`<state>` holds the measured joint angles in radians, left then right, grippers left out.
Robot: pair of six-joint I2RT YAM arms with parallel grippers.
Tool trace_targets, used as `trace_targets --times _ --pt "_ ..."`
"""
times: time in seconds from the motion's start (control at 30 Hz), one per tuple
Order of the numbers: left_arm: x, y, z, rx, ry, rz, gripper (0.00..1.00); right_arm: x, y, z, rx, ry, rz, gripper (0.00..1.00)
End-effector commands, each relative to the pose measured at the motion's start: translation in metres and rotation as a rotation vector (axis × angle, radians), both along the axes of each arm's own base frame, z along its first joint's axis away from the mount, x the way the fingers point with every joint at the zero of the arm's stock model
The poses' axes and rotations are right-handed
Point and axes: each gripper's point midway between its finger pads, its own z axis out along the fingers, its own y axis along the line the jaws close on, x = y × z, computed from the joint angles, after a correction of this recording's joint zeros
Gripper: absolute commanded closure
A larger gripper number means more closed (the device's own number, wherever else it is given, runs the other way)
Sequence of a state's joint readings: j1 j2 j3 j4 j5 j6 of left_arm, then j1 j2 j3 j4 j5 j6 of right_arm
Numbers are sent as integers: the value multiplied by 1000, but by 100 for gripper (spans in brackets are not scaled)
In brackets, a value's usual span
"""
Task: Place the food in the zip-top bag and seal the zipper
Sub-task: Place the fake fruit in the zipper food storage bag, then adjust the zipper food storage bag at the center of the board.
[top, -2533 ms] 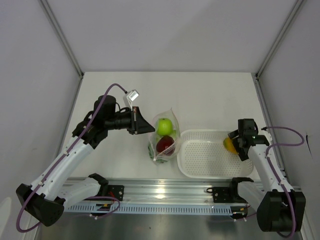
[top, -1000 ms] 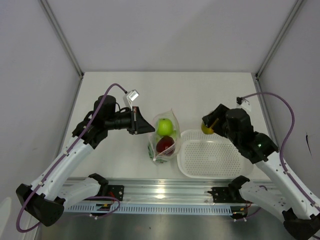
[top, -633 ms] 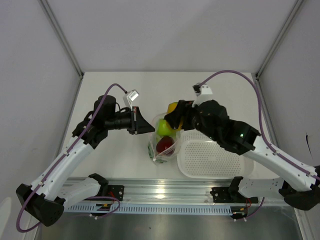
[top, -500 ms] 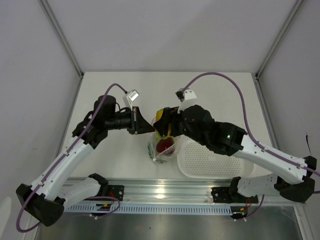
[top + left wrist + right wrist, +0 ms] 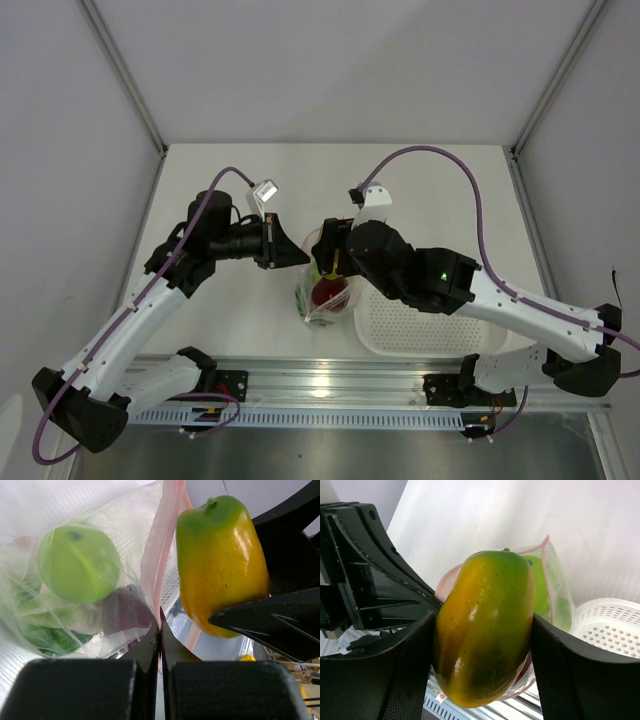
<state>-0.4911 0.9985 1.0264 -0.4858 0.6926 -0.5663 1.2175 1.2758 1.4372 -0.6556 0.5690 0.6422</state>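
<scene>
We see the left end effector [image 5: 160,626] pinching the zipper [image 5: 168,540]; the right end effector [image 5: 482,635] clamps the yellow-orange fruit [image 5: 220,565] beside the zip-top bag [image 5: 125,522].

Our left arm reaches inward, left gripper [image 5: 160,632] pinching the zip-top bag [image 5: 127,535], while our right arm folds across leftward, right gripper [image 5: 482,655] clamping the yellow-orange fruit [image 5: 220,565]

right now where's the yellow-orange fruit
The yellow-orange fruit is clamped in the right gripper at the mouth of the zip-top bag, mid-table in the top view, left of the white basket; the left gripper pinches the bag's rim.
</scene>
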Motion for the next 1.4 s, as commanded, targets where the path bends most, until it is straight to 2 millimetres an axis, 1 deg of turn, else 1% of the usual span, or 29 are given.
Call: trace_targets --times 0.0,0.03,0.07,0.13,0.17,0.27,0.3,0.33,0.37,0.47,0.53,0.6,0.63,0.67,0.7,0.73,0.77,0.8,0.9,1.0,1.03,1.07,1.1,1.13,1.17,1.2,1.23,1.37 --pt "-3 0 11 -31 -22 -5 100 6 -5 -2 -8 -10 -64 54" --pt "-3 0 11 -32 -19 -6 99 7 -5 -3 -14 -12 -62 47" --pt "-3 0 11 -32 -19 -6 99 7 -4 -4 -22 -12 -60 37" --pt "-3 0 12 -32 -22 -6 100 8 -2 -9 -43 -6 -59 29" --pt "-3 0 12 -33 -22 -6 99 10 -3 -8 -45 -7 -63 21" --pt "-3 0 12 -32 -19 -4 99 13 -1 -13 -62 6 -56 18" --pt "-4 0 12 -33 -21 -5 99 13 -1 -13 -64 5 -56 13" --pt "-4 0 12 -33 -21 -5 99 14 -2 -13 -63 4 -57 3" --pt "-4 0 11 -32 -19 -5 99 15 -2 -13 -64 3 -57 1" --pt "-4 0 11 -30 -18 -6 99 15 -7 -4 -60 -11 -61 1" --pt "-3 0 11 -29 -20 -5 100 15 -11 8 -51 -25 -64 0" --pt "-3 0 12 -30 -22 -5 99 13 -17 19 -31 -39 -67 3" --pt "-3 0 12 -29 -23 -4 99 11 -20 25 -20 -40 -64 8" --pt "-3 0 11 -29 -19 -7 99 9 -22 29 -11 -39 -59 10" --pt "-3 0 10 -27 -19 -7 99 5 -27 36 13 -42 -52 11" --pt "-3 1 10 -27 -21 -6 99 2 -29 37 22 -35 -41 14" --pt "-3 0 11 -28 -22 -8 99 -2 -35 44 51 -38 -38 15" --pt "-3 0 10 -26 -19 -8 99 -4 -37 46 65 -36 -28 16" --pt "-3 -1 10 -31 -17 -12 99 -8 -49 43 68 -24 -28 23" --pt "-2 -1 10 -33 -18 -11 99 -6 -58 25 39 20 -51 28" --pt "-3 -1 10 -34 -18 -13 99 -6 -58 21 38 31 -49 32" --pt "-3 -1 10 -33 -16 -13 99 -4 -59 11 29 48 -57 34" --pt "-3 -1 10 -34 -15 -12 99 -5 -54 8 39 64 -34 37" --pt "-2 -1 11 -34 -19 -11 99 -4 -53 3 37 76 -34 45" --pt "-3 -1 9 -32 -15 -11 99 -4 -51 -2 32 87 -31 50" --pt "-3 -1 11 -33 -18 -11 99 -2 -47 -11 16 105 -25 58" --pt "-3 -1 12 -35 -21 -12 99 0 -46 -15 4 113 -28 60" --pt "-4 0 13 -31 -26 -7 99 4 -42 -35 -61 140 -37 63"
